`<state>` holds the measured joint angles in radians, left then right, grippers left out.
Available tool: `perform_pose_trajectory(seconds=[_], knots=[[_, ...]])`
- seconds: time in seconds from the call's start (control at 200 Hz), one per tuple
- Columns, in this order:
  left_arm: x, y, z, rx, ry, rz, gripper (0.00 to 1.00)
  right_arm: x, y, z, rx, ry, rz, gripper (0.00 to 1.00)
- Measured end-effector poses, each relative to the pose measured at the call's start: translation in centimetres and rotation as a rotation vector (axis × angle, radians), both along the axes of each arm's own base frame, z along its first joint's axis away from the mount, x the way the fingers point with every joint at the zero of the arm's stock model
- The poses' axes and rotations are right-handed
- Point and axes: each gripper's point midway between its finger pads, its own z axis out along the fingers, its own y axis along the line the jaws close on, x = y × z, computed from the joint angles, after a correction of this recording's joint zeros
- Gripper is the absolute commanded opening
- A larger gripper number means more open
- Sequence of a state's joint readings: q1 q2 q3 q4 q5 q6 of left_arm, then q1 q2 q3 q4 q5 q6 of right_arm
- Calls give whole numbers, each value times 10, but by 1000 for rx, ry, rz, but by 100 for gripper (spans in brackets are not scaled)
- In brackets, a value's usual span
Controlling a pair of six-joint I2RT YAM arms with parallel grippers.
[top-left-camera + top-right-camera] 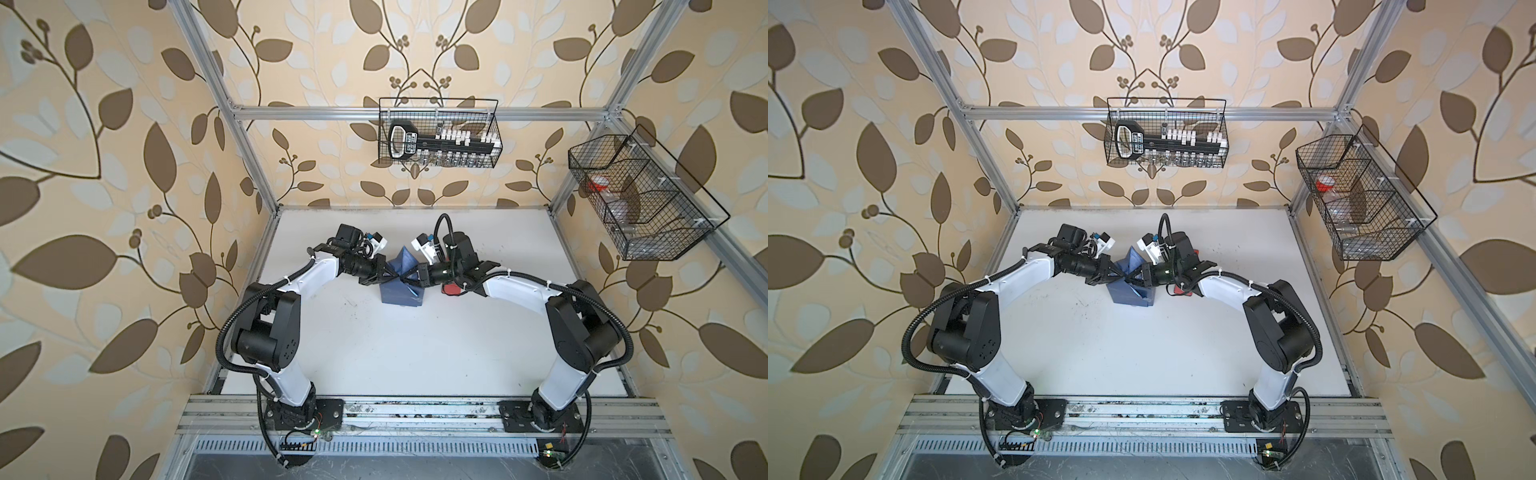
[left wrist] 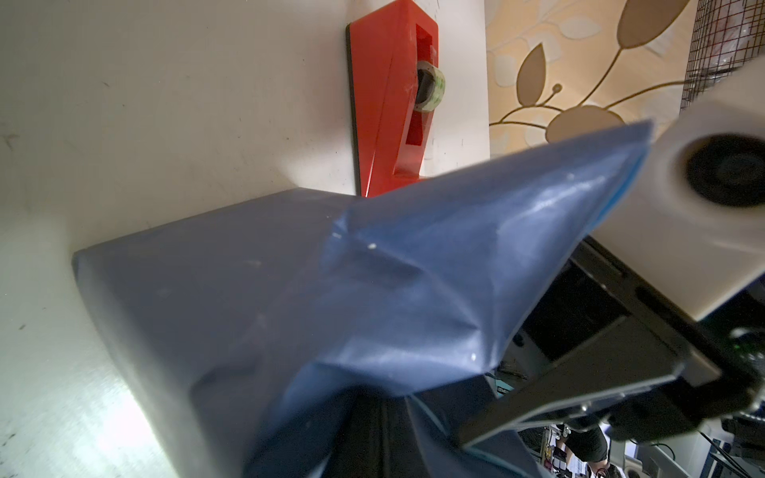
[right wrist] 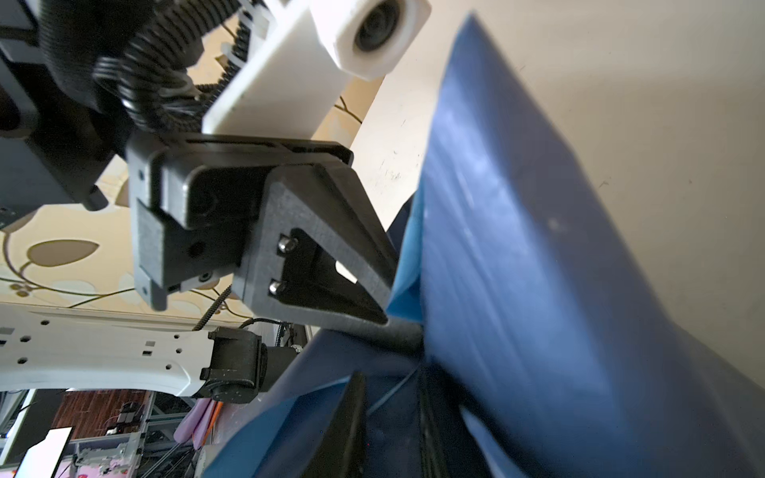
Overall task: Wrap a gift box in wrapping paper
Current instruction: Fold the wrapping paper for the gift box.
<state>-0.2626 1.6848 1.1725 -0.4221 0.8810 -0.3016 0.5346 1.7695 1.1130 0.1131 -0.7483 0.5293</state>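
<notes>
Two black tools, left gripper (image 1: 395, 277) and right gripper (image 1: 408, 280), clamp thin slate-blue wrapping paper (image 1: 397, 297) peaked over the hidden navy gift box toward the white table's (image 1: 374, 353) twelve o'clock; pull evenly, then crease flat.

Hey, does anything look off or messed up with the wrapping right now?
Yes. One flap of the wrapping paper stands up in a peak instead of lying flat, pinched where the left gripper and right gripper meet. The left wrist view shows it dented and creased.
</notes>
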Motion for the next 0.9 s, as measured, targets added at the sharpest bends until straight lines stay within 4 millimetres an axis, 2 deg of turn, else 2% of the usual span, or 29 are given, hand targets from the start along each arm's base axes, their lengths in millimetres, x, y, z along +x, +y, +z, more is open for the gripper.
perform_pose_trajectory(seconds=[0.1, 0.19, 0.25, 0.32, 0.385, 0.455, 0.505, 0.555, 0.61, 0.655, 0.775, 0.9], knots=[[-1, 1, 0, 5, -7, -6, 5, 1, 0, -2, -1, 2, 0, 23], [-2, 2, 3, 25, -6, -13, 15, 1, 0, -5, -7, -3, 4, 23], [-2, 4, 13, 44, -11, -25, 24, 3, -1, -5, -5, -13, 2, 23], [1, 8, 41, 58, -74, -68, 32, 6, -2, -5, -1, -23, -2, 23], [11, 14, 83, 69, -207, -113, 39, 7, -4, -5, 5, -35, -4, 23], [23, 28, 129, 89, -427, -159, 47, 8, -4, -5, 8, -44, -5, 23], [25, 41, 148, 115, -554, -187, 53, 8, -4, -5, 9, -46, -5, 23], [21, 51, 154, 144, -637, -222, 55, 8, -4, -5, 8, -49, -3, 23], [19, 60, 148, 181, -713, -284, 59, 7, -4, -5, 7, -54, 0, 23], [19, 61, 135, 195, -741, -346, 60, 6, -4, -4, 6, -58, 3, 23], [23, 56, 78, 168, -749, -547, 60, 4, -2, -4, 6, -63, 10, 23], [28, 47, 20, 78, -666, -648, 58, 0, -1, -5, 4, -67, 18, 23]])
